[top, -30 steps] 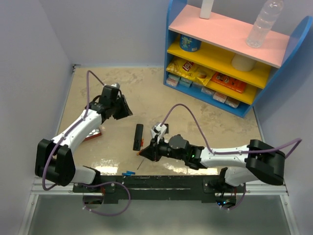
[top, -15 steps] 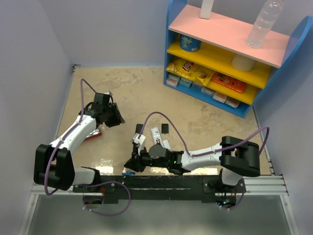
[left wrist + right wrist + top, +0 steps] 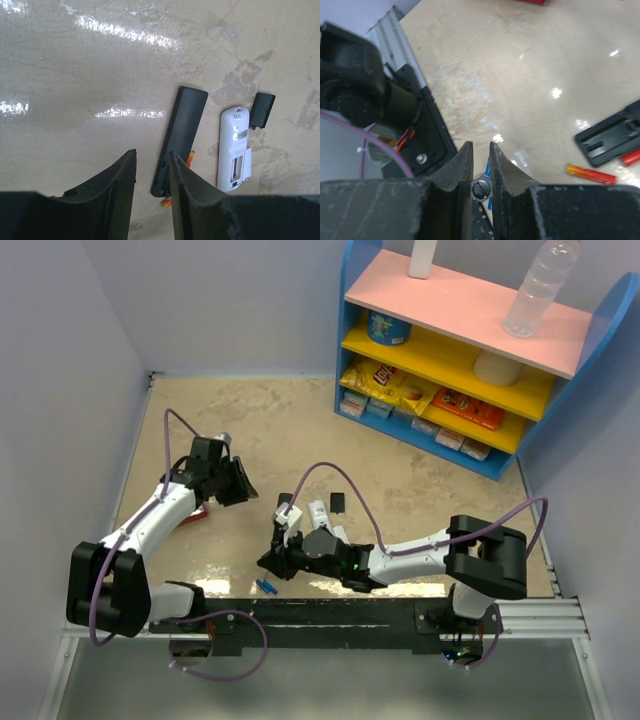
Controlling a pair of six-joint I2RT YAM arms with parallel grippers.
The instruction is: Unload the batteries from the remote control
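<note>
Beside the black remote (image 3: 180, 140), orange battery (image 3: 591, 173) — hidden from above

Table (image 3: 300, 430): beige, marbled with grey veining.
Shelf unit (image 3: 350, 300), at 1 o'clock in the top view: blue frame, pink top, yellow shelves.
Black remote (image 3: 180, 140); white remote (image 3: 234, 147) at its 3 o'clock.
Cover plate (image 3: 262, 111): black.
Orange-red battery (image 3: 590, 173); blue battery (image 3: 266, 587).
Cable (image 3: 322, 465): purple.

Orange batteries (image 3: 590, 173) lie loose beside black remote (image 3: 612, 134).
</note>
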